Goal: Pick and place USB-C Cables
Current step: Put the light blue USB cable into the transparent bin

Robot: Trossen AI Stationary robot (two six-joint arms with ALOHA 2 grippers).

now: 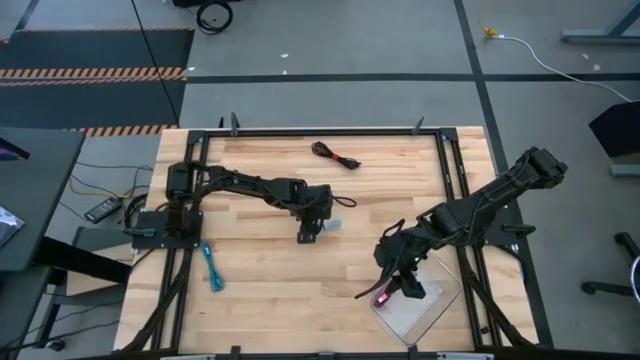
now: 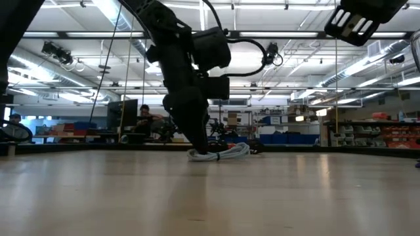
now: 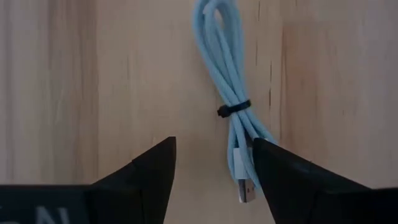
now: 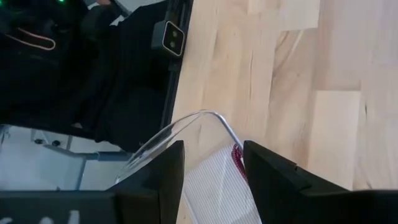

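The left tool (image 1: 311,236) is down at the middle of the tabletop (image 1: 270,280), its fingers (image 3: 149,171) spread wide with the pale blue cable (image 3: 231,106) lying beside one of them, not gripped. The right tool (image 1: 397,290) hangs open over the clear tray (image 1: 425,315) at the near right, where a maroon cable (image 4: 237,158) lies. The black-and-red cable (image 1: 335,156) rests at the far side, the teal cable (image 1: 211,265) near the left.

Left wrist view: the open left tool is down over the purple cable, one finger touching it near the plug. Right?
Not quite. The cable under the left tool is pale blue, not purple; the left wrist view shows it clearly. The rest holds: tool open, one finger against the cable near its plug.
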